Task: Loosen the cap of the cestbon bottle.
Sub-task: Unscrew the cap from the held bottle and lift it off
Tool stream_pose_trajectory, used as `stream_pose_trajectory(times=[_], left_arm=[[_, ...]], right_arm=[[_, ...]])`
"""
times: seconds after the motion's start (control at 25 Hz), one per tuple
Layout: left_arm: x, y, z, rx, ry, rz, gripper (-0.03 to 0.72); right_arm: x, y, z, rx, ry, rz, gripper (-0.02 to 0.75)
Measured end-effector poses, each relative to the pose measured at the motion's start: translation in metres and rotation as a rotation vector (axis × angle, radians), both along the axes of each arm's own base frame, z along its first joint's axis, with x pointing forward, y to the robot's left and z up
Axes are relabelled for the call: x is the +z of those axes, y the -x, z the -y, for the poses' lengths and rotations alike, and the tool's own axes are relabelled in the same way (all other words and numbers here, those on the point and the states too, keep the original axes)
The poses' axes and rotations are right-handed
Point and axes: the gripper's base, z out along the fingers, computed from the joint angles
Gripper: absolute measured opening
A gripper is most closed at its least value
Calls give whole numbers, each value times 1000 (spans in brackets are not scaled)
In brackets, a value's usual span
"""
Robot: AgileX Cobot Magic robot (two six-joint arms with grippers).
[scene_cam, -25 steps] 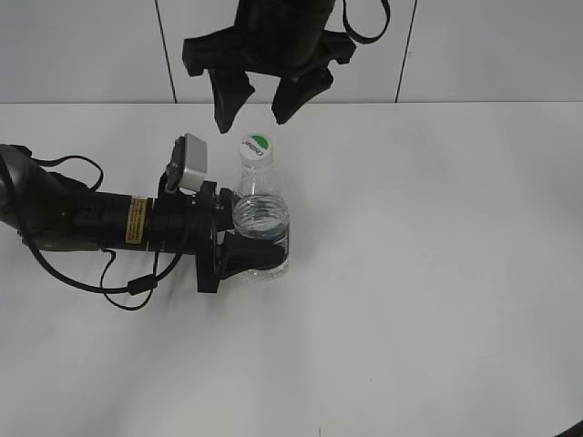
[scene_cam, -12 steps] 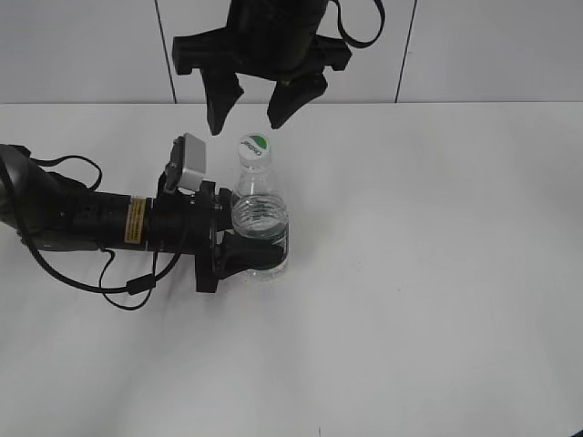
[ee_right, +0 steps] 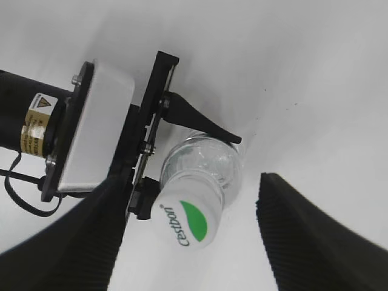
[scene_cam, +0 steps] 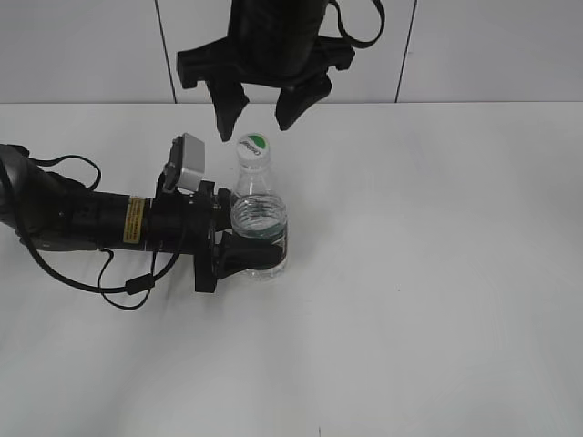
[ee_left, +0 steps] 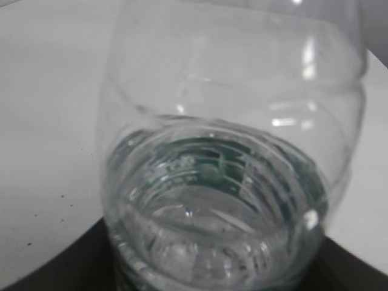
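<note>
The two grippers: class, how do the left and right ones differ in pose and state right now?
The left gripper lies level and is closed around the cestbon bottle; the right gripper points down with open jaws, holding nothing. The left sits low at the bottle's body; the right hangs above the cap. Both are black.

The cestbon bottle point(ee_left: 233, 182) is cut off at the top and bottom edges in the left wrist view, and its label is blurred. The lower part of the bottle is hidden behind the left hand point(scene_cam: 260, 255) in the exterior view.
</note>
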Motion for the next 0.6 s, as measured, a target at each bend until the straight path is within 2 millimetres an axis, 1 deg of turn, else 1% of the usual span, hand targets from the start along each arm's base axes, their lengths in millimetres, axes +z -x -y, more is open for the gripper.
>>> stream_pose_trajectory(times=[0.16,0.6], left_arm=[[0,0,0,-1,0,0,414],[0,0,0,-2,1,0,414]], right_arm=[[-11,3,1,0,16,-38,517],[-14,3,2,-1,34,-40,516]])
